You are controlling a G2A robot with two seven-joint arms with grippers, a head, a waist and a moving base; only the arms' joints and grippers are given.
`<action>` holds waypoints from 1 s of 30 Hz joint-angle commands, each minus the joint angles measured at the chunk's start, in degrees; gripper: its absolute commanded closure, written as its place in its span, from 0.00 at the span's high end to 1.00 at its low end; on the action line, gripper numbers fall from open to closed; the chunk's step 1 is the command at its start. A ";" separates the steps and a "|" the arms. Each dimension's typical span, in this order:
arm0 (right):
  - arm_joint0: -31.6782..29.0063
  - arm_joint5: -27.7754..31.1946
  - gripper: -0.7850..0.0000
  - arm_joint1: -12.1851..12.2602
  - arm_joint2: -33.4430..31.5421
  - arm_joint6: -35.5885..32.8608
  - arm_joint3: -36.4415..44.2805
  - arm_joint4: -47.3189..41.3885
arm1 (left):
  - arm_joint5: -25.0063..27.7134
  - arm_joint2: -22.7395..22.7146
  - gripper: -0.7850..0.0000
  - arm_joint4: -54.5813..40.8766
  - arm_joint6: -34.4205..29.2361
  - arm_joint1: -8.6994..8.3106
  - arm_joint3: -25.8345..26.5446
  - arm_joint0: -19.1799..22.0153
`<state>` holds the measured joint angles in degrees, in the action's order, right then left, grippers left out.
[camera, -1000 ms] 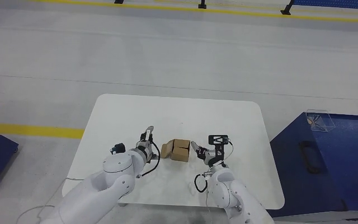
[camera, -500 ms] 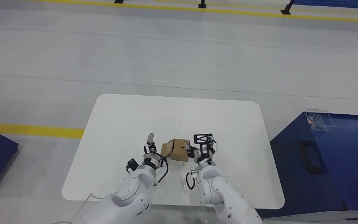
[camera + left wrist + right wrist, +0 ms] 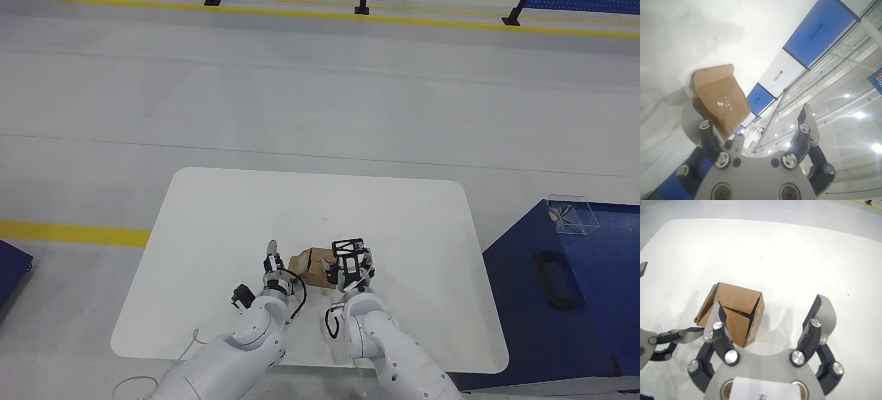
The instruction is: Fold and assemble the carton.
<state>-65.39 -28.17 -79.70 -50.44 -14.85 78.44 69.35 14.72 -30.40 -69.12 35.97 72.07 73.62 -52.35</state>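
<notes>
Flanking one carton: two open claws

Item: brown carton, top flaps folded in with gaps between them, one side flap standing loose. It rests on the white table, near the middle.
Left gripper: spread wide, gripping nothing, one finger against the loose flap.
Right gripper: spread wide, gripping nothing, one finger over the carton's top.

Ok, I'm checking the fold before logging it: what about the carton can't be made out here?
Top view: the right pincer covers part of the carton, hiding its top flaps.
Right wrist view: its far wall is hidden behind its top, its underside against the table.
Left wrist view: the left pincer covers part of it; whether they touch is unclear.
</notes>
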 commanded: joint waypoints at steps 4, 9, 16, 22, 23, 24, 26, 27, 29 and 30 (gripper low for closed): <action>-0.17 0.52 1.00 -0.38 -0.09 -0.12 -0.50 0.87 | 1.47 -0.91 1.00 2.81 1.02 1.74 -3.91 0.34; -0.44 1.15 1.00 -0.68 -0.41 -0.37 -0.67 1.55 | 5.63 -2.73 1.00 7.26 0.54 2.78 -5.59 0.33; -0.73 2.01 1.00 -1.03 -0.82 -1.13 -0.78 3.01 | 12.90 -5.74 1.00 13.67 -5.14 3.41 -4.14 -1.65; -0.93 2.54 1.00 -1.28 -1.55 -1.86 -0.82 3.93 | 10.96 -7.27 1.00 16.92 -13.50 3.58 -2.76 -3.51; -0.94 2.54 1.00 -1.31 -1.77 -1.94 -0.83 4.07 | 9.91 -7.35 1.00 17.19 -14.70 3.67 -2.73 -3.69; -0.98 2.51 1.00 -1.32 -2.05 -1.96 -0.75 4.22 | 8.82 -7.61 1.00 17.51 -15.11 3.74 -3.07 -3.76; -1.21 2.42 1.00 -1.25 -3.04 -2.17 -0.31 4.35 | 6.49 -7.92 1.00 18.11 -14.99 4.05 -3.31 -3.61; -1.44 2.29 1.00 -1.17 -3.64 -2.41 0.00 4.53 | 5.57 -8.13 1.00 18.20 -15.57 4.18 -3.41 -3.60; -2.17 3.35 1.00 -0.87 -4.59 -3.73 0.90 5.47 | 4.93 -8.82 1.00 18.91 -15.25 4.43 -3.57 -3.58; -2.66 4.43 1.00 -0.61 -5.05 -4.76 1.55 6.56 | 5.27 -9.38 1.00 18.78 -15.06 4.55 -3.40 -3.78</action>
<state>-67.50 -25.00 -80.59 -54.97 -18.36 79.27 74.72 19.66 -39.15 -50.34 20.65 76.47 70.03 -55.92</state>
